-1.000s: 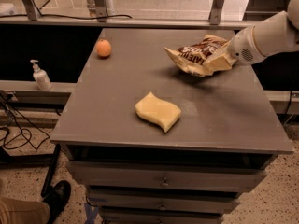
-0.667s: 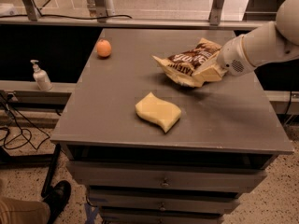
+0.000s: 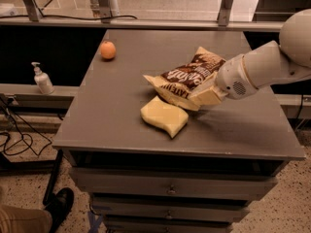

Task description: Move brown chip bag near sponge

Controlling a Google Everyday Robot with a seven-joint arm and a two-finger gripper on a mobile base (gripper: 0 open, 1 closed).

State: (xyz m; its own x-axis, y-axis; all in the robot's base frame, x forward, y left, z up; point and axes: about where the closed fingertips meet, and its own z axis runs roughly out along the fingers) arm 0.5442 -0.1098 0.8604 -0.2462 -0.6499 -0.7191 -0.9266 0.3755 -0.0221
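Note:
The brown chip bag (image 3: 187, 79) is crinkly dark brown and tan with white lettering. It hangs tilted over the middle of the grey table (image 3: 112, 115), and its lower edge overlaps the far edge of the sponge. The sponge (image 3: 164, 116) is flat and pale yellow with wavy edges, and it lies just in front of the bag. My gripper (image 3: 206, 95) reaches in from the right on a white arm and is shut on the bag's right end.
A small round orange fruit (image 3: 108, 50) sits at the table's far left. A soap pump bottle (image 3: 43, 79) stands on a ledge left of the table. Drawers (image 3: 170, 188) run below the tabletop. A person's shoe (image 3: 58, 205) is at bottom left.
My gripper has carried the chip bag from the table's far right leftward and toward the front, down to the sponge. The sponge and the fruit have not moved.

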